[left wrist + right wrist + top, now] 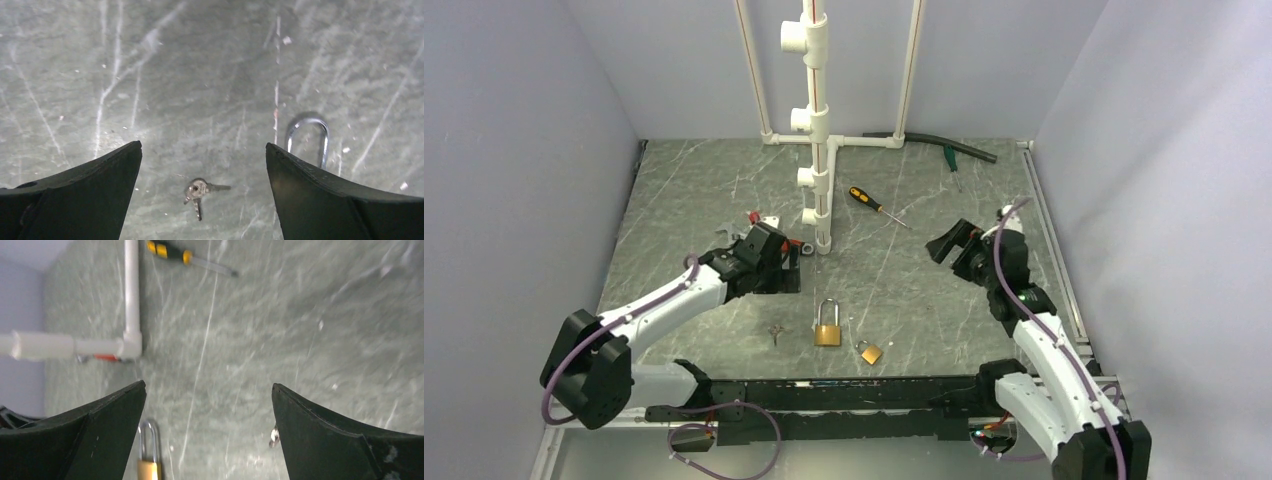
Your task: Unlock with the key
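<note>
the thin silver key [775, 333] lay on the veined grey table [904, 290] at nine o'clock from the larger brass padlock [827, 325]; the left gripper [202, 145] and right gripper [209, 385] held black wedge jaws apart, empty.

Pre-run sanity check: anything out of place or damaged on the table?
Nothing damaged or spilled. The key lies loose, left of the larger padlock; the smaller padlock lies askew to its right. A screwdriver lies further back.

This looks like a robotics lab test cell: plain pale partition walls [514, 150] box in a grey-green marbled tabletop [704, 190] carrying a white PVC pipe rig [822, 140].
</note>
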Motion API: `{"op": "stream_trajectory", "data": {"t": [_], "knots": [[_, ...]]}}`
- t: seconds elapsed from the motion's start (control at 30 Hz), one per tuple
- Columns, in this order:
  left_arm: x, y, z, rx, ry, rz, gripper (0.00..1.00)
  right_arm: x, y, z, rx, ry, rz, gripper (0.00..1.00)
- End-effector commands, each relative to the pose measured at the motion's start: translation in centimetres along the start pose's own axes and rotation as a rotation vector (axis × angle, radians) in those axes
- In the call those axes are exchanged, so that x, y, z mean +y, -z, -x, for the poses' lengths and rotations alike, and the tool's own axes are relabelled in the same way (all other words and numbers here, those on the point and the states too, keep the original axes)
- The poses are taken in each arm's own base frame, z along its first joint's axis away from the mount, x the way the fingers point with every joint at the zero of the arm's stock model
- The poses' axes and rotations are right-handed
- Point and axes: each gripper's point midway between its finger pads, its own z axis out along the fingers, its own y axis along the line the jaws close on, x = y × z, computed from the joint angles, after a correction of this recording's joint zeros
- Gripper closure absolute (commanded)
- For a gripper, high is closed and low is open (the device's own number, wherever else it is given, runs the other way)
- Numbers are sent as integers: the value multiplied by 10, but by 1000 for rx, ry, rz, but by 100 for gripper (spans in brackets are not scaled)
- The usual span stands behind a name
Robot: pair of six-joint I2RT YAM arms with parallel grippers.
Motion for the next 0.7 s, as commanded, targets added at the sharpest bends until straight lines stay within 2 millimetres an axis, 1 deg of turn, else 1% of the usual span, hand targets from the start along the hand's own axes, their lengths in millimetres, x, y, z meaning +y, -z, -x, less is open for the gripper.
{"op": "stream_trajectory", "data": {"t": [0.0, 0.07, 0.13, 0.17, 0.23, 0.3, 0.33, 0.43, 0.53, 0.67], "knots": [[-17, 13, -10, 7, -22, -95, 2, 0, 8, -35, 143, 79, -85, 2], [-20, 14, -14, 9, -30, -112, 3, 0, 9, -49, 179, 106, -101, 4], [-26, 16, -19, 12, -40, -152, 6, 1, 10, -64, 229, 131, -96, 9], [-30, 16, -21, 14, -46, -172, 7, 1, 10, -72, 257, 142, -102, 10], [-38, 19, -24, 18, -60, -215, 11, -5, 11, -87, 311, 162, -131, 12], [-44, 20, -27, 15, -79, -243, 12, -12, 13, -98, 347, 170, -180, 13], [-47, 21, -28, 13, -90, -251, 13, -21, 13, -102, 352, 169, -232, 14], [-55, 20, -29, 6, -102, -278, 15, -36, 12, -108, 353, 147, -331, 18], [-63, 20, -29, 2, -113, -308, 17, -44, 6, -112, 354, 146, -371, 32], [-68, 19, -31, 7, -125, -318, 19, -47, -3, -110, 355, 185, -398, 45]]}}
